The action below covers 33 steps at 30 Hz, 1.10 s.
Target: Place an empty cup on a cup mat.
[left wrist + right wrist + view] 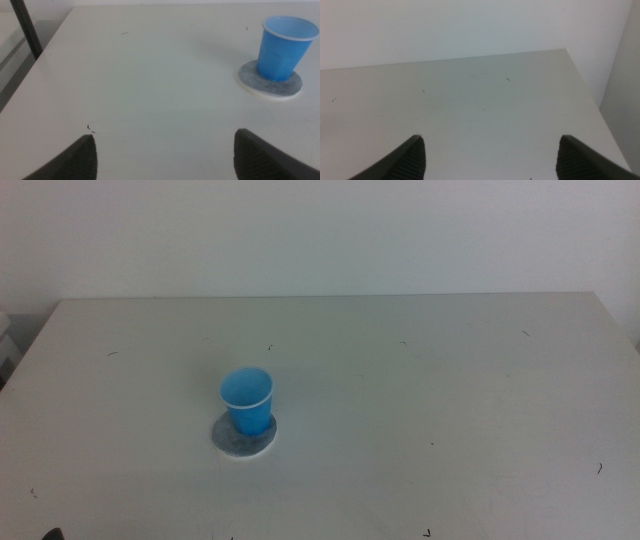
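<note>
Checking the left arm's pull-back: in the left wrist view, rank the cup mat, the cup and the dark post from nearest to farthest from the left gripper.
From the open left gripper:
1. Cup mat, off to one side.
2. Cup, upright on the mat.
3. Dark post, beyond the table's opposite edge.

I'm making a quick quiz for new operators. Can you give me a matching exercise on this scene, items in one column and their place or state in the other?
Items:
1. cup
2. cup mat
3. left gripper
4. right gripper

Place or state:
A. open, over bare table, no cup in its view
B. grey-white disc lying flat on the table
C. upright and blue, standing on the disc
D. open, drawn back, cup ahead of it

Pairs: 1-C, 2-B, 3-D, 4-A
</note>
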Motion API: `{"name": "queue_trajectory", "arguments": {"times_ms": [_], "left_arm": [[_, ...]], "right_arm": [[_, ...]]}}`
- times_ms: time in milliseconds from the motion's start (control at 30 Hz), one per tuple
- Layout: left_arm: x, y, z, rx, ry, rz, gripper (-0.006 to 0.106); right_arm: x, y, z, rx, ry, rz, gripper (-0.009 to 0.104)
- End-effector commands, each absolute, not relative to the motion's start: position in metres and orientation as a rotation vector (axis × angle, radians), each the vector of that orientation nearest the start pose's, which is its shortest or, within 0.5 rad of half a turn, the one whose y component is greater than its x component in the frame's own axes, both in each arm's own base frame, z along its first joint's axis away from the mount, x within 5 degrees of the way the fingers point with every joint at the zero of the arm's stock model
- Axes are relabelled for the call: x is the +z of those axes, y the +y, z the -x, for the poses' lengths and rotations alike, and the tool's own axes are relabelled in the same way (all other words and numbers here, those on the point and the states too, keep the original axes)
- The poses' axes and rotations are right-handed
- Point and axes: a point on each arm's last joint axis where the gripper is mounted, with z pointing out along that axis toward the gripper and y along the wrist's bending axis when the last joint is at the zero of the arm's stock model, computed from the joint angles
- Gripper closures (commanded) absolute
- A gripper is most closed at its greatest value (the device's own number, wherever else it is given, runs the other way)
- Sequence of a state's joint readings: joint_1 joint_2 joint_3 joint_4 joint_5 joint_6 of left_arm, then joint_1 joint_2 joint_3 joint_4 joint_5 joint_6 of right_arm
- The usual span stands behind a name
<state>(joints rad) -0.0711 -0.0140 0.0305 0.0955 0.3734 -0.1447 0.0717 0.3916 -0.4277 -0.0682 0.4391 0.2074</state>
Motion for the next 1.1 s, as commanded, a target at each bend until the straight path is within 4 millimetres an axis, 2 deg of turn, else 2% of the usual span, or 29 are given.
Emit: {"name": "queue_trajectory", "arguments": {"times_ms": [0,100,233,733,900,1067], "left_arm": [[0.179,-0.001,-0.053,-0.065,1.787,0.009,-0.005],[0.179,-0.001,-0.053,-0.065,1.787,0.009,-0.005],[0.179,-0.001,-0.053,-0.065,1.787,0.009,-0.005],[0.179,-0.001,-0.053,-0.065,1.787,0.009,-0.005],[0.179,-0.001,-0.053,-0.065,1.787,0.009,-0.005],[0.179,-0.001,-0.053,-0.065,1.787,0.009,-0.005]], "right_arm": [[0.299,0.003,-0.083,0.092,1.725,-0.048,0.023],[0.292,0.002,-0.076,0.085,1.662,-0.033,0.011],[0.284,0.002,-0.07,0.069,1.583,-0.005,0.002],[0.221,0.001,-0.064,0.026,1.672,0.028,0.001],[0.208,0.001,-0.06,0.026,1.665,0.027,0.001],[0.203,0.001,-0.056,0.027,1.631,0.026,0.001]]}}
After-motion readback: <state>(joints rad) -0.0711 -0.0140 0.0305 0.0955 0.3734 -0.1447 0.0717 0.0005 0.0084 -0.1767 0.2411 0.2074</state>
